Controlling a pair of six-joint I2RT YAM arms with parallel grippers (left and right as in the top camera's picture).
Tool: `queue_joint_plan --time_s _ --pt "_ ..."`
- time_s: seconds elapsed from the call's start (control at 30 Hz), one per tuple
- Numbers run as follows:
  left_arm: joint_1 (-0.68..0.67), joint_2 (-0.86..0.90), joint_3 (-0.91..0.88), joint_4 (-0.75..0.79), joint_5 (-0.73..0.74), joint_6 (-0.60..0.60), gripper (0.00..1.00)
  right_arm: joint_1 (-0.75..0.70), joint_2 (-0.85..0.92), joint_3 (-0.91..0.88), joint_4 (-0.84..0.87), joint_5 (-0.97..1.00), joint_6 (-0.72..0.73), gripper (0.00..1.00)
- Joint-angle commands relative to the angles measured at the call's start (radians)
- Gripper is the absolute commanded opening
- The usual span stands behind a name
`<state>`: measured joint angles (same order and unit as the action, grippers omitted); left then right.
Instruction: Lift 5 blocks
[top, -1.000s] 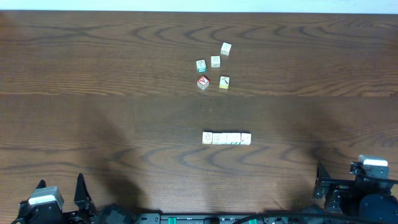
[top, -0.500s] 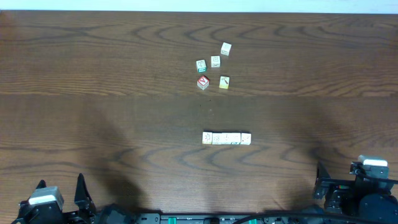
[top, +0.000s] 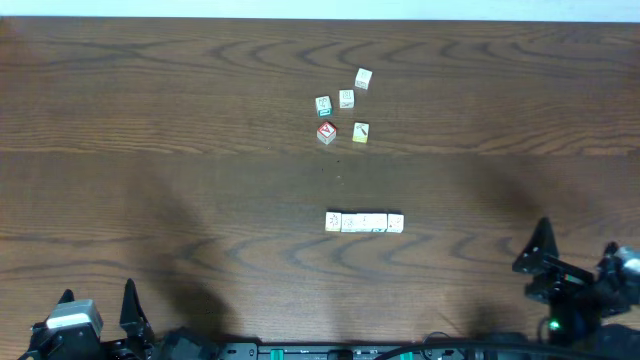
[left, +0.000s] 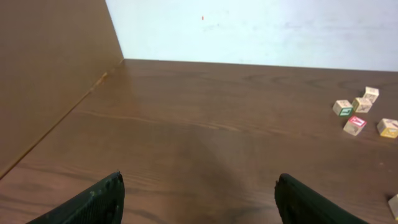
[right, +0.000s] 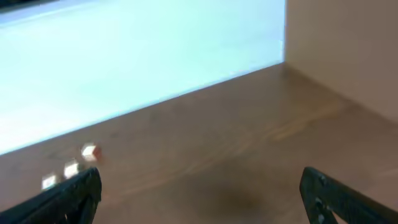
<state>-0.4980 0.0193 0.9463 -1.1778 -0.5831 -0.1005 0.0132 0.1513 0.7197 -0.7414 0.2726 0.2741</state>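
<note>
Blocks (top: 364, 222), five small cream wooden cubes with faint green print, lie face to face in one straight left-to-right row on the near middle of the tabletop (top: 150, 120), dark brown with wavy grain. Farther off sits a loose cluster (top: 346, 98) of similar cubes, with a red-faced cube (top: 326, 132) and a yellowish cube (top: 360, 132). At the near corners the left claw (top: 97, 292) and right claw (right: 200, 180) stand wide open and empty, well apart from the row
</note>
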Motion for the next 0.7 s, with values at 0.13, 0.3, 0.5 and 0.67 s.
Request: queue_joint_plan --time_s 0.13,0.3,0.5,0.67 --pt "0.004 0.009 0.013 0.000 -0.012 0.002 0.78 -0.047 -0.142 -0.320 0.286 -0.148 -0.029 0.99" --pt "0.004 0.009 0.013 0.000 -0.012 0.002 0.78 -0.055 -0.146 -0.459 0.396 -0.137 -0.120 0.99" --pt "0.004 0.009 0.012 0.000 -0.012 0.002 0.78 -0.055 -0.147 -0.621 0.413 -0.099 -0.110 0.99" --pt "0.004 0.009 0.013 0.000 -0.012 0.002 0.78 -0.063 -0.147 -0.621 0.412 -0.113 -0.137 0.99"
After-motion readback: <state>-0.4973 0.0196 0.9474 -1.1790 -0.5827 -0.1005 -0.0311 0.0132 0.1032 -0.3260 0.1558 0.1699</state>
